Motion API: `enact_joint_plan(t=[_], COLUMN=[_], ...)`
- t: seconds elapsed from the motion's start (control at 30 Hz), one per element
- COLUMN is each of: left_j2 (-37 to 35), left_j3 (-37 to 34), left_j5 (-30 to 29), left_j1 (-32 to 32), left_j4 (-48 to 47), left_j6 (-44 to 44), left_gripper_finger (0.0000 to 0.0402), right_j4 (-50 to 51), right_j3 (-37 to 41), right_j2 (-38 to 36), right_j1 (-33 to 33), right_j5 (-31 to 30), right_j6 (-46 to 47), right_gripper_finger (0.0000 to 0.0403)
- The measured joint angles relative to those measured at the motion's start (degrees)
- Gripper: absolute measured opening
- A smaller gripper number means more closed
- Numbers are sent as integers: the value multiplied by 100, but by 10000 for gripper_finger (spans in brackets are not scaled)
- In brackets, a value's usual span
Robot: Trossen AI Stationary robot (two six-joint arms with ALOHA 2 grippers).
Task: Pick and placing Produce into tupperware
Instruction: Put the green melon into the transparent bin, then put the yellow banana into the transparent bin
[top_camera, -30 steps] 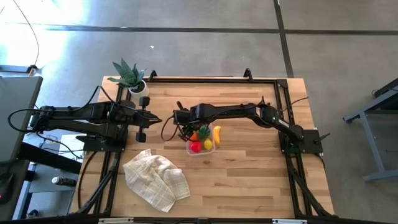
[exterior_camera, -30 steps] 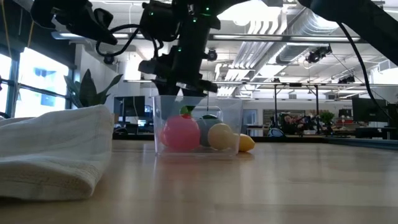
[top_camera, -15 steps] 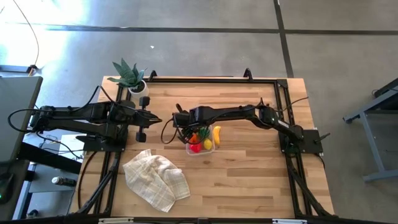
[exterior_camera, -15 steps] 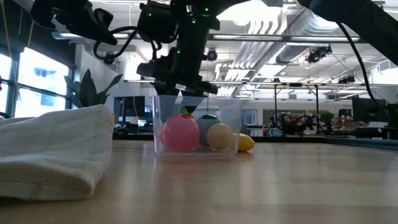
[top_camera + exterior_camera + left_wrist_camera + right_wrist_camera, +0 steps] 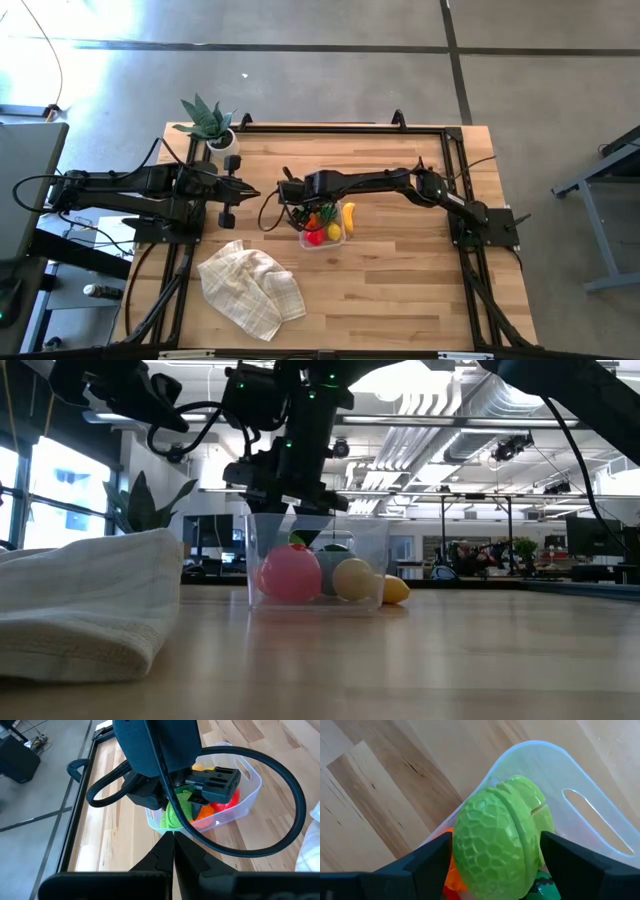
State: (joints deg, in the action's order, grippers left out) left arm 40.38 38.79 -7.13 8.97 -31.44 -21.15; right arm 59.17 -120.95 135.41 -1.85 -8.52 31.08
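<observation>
The clear tupperware (image 5: 322,240) (image 5: 372,545) stands mid-table on its base. Inside it lie a red fruit (image 5: 290,575), a yellow lemon (image 5: 353,578) and an orange piece (image 5: 204,813). A yellow banana (image 5: 348,216) lies on the table against the tub's right side. My right gripper (image 5: 306,212) (image 5: 300,525) hangs over the tub's far left end, part open around a bumpy green fruit (image 5: 497,840) (image 5: 176,814). My left gripper (image 5: 250,192) (image 5: 173,851) waits shut at the table's left, pointing toward the tub. My right gripper holds its two fingers open around the round green fruit, one on each of its sides (image 5: 462,847). The fingers point downward into the tub's open top. The fruit sits just above the orange piece and below the tub's rim (image 5: 545,750).
A crumpled checked towel (image 5: 250,288) (image 5: 90,600) lies near the table's near left corner. A potted spiky plant (image 5: 208,122) stands at the far left corner. Bare wood stretches right of and nearer than the tub.
My right gripper, now wider open around the green fruit, has crept slightly toward the table's left and a little lower over the tub. The tub and the other pieces have stayed put.
</observation>
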Motion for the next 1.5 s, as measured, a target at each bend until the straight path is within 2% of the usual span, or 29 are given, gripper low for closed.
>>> enact_joint_plan(t=[0.7,1.03,1.5], left_j2=[0,0,0], left_j3=[0,0,0], left_j5=[1,1,2], left_j1=[1,1,0], left_j4=[1,-1,1], left_j6=[0,-1,-1], left_gripper_finger=[3,3,3], right_j4=[78,462,2229], right_j3=[-11,-11,-11], right_j2=[-222,-694,-1418], right_j1=[2,7,394], right_j5=[-19,-85,-1375], right_j6=[106,209,1313], right_gripper_finger=[296,296,296])
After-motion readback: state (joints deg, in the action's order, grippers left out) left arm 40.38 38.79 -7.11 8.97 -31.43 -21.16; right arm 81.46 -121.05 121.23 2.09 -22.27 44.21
